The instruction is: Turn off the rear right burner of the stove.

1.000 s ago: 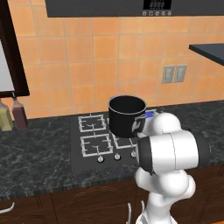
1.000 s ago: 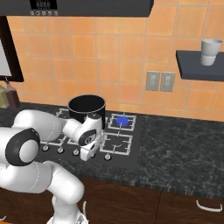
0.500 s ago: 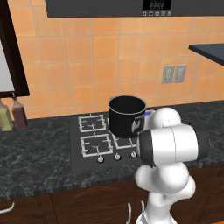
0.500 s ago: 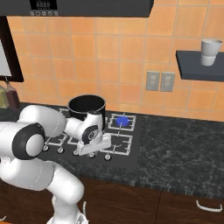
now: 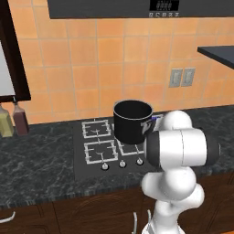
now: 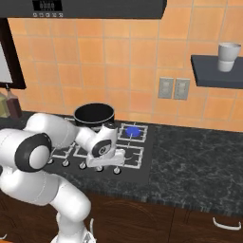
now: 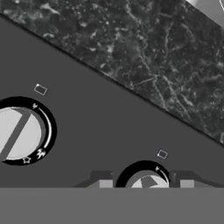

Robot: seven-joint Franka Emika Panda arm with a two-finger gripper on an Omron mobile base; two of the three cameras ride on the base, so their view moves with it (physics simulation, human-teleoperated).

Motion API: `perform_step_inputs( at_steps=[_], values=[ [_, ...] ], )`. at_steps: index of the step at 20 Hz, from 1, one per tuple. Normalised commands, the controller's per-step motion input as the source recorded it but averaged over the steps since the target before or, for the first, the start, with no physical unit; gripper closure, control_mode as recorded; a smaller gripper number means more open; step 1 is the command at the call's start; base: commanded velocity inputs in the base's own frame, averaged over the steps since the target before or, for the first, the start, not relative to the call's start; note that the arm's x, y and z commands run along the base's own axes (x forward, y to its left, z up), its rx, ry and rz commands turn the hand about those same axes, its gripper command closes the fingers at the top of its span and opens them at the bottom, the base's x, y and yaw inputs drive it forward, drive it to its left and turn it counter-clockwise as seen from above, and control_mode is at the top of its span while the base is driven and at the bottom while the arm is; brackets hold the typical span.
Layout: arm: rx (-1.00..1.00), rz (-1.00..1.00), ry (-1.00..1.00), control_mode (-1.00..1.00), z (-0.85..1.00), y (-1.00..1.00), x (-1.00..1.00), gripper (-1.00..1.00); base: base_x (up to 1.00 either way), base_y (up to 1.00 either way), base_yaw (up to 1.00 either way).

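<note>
Fingertips (image 7: 105, 183) of hand (image 7: 146, 183) straddle a stove knob (image 7: 147, 180), spread apart.

Orange tiled wall (image 6: 95, 66) seen upper frame; grey outlets (image 6: 173, 88) mounted centre right; dark shelf (image 6: 216, 78) fixed upper right; speckled counter (image 6: 199, 166) below.

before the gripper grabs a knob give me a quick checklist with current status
1. Rear right burner lit: ok, blue flame at its centre, so it is not yet off.
2. Gripper centred on a knob: ok, a finger either side in the hand view.
3. Gripper touching that knob: cannot tell.
4. That knob belongs to the rear right burner: cannot tell.
5. Black pot out of the way: ok, it sits behind the knob row.
6. Neighbouring knob apart from the fingers: ok.
</note>
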Motion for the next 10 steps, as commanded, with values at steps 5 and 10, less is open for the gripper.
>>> perform_step_inputs(
  at_steps=[5,10],
  values=[
    [0.0,-0.99,-0.14,-1.0,-0.08,0.2,0.0,1.0,0.0,0.0,0.0],
    [0.0,-1.0,-0.16,-1.0,-0.03,0.24,0.0,1.0,0.0,0.0,0.0]
  ],
)
